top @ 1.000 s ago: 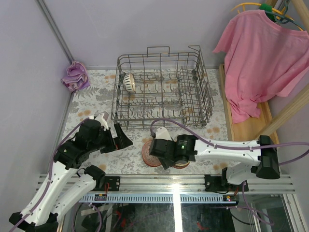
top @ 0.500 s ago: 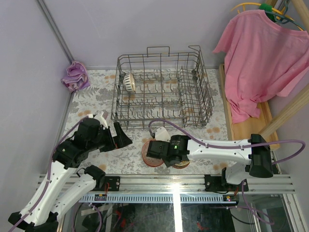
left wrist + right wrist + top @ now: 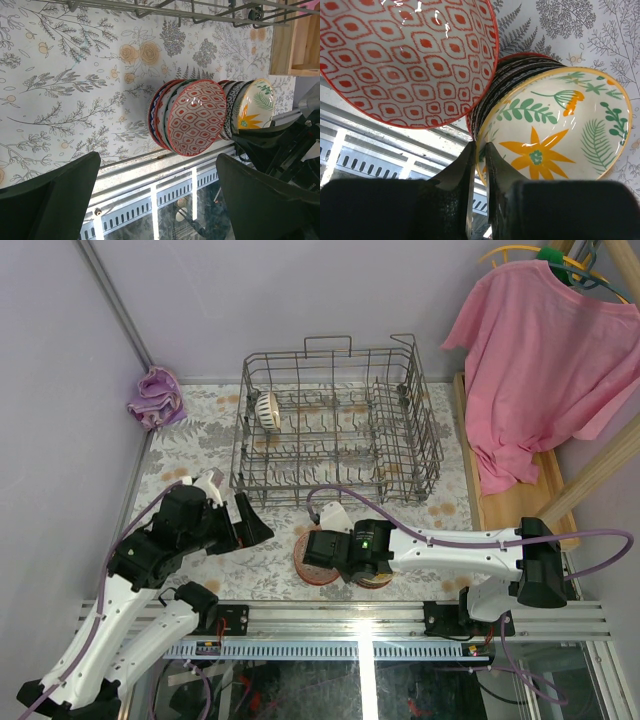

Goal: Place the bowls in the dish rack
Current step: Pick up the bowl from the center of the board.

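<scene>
Patterned tablecloth (image 3: 190, 455) bears stacked bowls (image 3: 195, 117); right tool (image 3: 479, 165) clamps floral bowl (image 3: 555, 135)'s rim, left tool (image 3: 157, 165) apart.

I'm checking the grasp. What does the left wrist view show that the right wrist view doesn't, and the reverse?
Left wrist only: the dish rack along its upper edge, a wooden shelf, and the open left gripper. Right wrist only: the right gripper pinched on the rim of the floral bowl, seen close up. Both: the red-patterned bowl, the floral bowl, and the printed tablecloth.
</scene>
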Tool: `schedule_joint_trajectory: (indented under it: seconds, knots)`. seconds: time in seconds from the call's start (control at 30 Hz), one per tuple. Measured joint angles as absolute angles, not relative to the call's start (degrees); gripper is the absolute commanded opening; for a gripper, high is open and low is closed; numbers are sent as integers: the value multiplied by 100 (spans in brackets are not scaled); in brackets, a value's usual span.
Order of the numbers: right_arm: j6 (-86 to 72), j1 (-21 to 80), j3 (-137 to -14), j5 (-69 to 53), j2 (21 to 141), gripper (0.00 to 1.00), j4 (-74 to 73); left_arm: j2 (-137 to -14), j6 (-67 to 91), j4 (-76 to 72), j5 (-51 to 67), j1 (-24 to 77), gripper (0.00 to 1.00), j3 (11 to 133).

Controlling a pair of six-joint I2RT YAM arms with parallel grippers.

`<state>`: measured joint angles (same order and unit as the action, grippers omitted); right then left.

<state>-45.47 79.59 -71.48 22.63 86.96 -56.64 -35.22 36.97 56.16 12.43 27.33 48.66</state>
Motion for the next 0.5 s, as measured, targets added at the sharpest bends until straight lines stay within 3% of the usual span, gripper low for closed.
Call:
schedule_joint_trajectory:
  seconds: [0.23, 0.5]
  knots:
    - [-4525, 7961, -7164, 2298, 8696, 1, -5655, -3404, 3697, 5618, 1243, 2733, 100, 4805]
    - [-4495, 7961, -7502, 2344, 8696, 0, -5946, -3411, 3697, 5625, 1240, 2733, 100, 4805]
